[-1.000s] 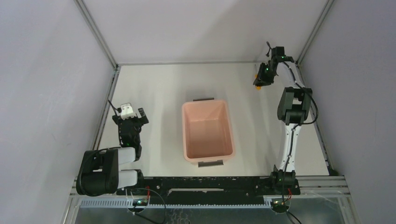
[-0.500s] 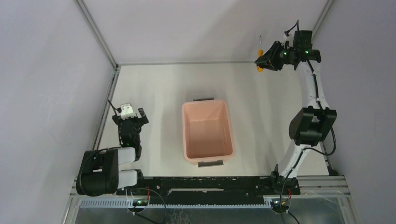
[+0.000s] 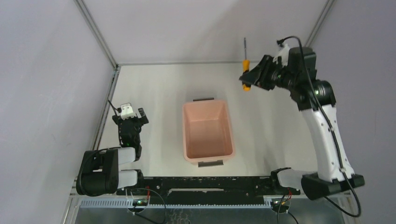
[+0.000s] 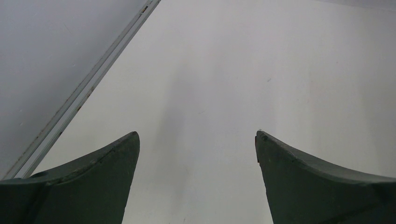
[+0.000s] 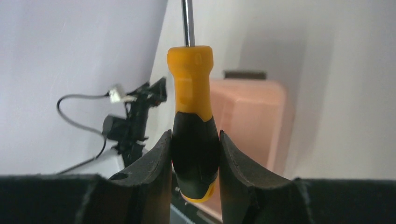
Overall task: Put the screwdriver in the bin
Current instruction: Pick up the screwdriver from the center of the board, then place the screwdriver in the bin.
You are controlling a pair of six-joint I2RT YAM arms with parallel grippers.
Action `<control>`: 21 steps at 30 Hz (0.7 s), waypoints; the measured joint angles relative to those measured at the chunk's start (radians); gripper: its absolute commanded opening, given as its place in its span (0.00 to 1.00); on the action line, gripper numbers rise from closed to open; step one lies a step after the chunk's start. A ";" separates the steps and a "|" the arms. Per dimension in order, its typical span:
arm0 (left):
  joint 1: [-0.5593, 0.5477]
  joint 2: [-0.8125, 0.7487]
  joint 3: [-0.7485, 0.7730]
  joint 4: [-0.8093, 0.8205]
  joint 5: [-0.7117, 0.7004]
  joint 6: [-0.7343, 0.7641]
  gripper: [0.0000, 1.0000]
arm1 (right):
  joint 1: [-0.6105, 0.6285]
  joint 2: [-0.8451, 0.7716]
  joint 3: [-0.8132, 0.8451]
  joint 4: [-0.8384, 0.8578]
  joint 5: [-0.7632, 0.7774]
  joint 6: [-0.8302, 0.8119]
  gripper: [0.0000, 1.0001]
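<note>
Swinging left and toward the middle since half a second ago, the right fingers have brought the screwdriver away from the far right corner. The right arm now leans further over the worktop, while the left arm has stayed where it was.

Those right fingers are closed narrow on the tool, one pressed to each flank of the black lower half of its handle. A sliver of orange-yellow butt shows just below them. Above the grip the handle turns orange-yellow and ends in a rounded collar. From there a thin grey metal shaft runs straight on, out of the top of the wrist view. In the overhead view the screwdriver hangs clear of the worktop, its shaft pointing toward the back wall.

The bin is a pale pink tub with a dark grey handle at each short end, standing mid-worktop. The screwdriver is beyond its far right corner and apart from it, not over the opening.

The left fingers are spread wide over bare worktop near the left rail, with only that surface showing between them.
</note>
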 measured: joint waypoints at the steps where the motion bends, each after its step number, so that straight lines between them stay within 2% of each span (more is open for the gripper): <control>1: 0.000 0.000 0.000 0.000 0.000 0.000 0.98 | 0.041 -0.034 -0.019 0.001 0.024 0.013 0.14; 6: 0.000 0.000 0.000 0.000 0.000 0.000 0.98 | 0.318 -0.164 -0.153 0.011 0.223 0.098 0.14; 11: 0.000 0.000 0.000 0.000 0.000 0.000 0.98 | 0.570 -0.174 -0.307 0.018 0.480 0.183 0.13; 16: 0.000 0.000 0.000 0.000 0.000 0.000 0.98 | 0.735 -0.093 -0.442 0.014 0.637 0.255 0.11; 21: 0.000 0.000 0.000 0.000 0.000 0.000 0.98 | 0.823 0.026 -0.539 0.027 0.708 0.305 0.11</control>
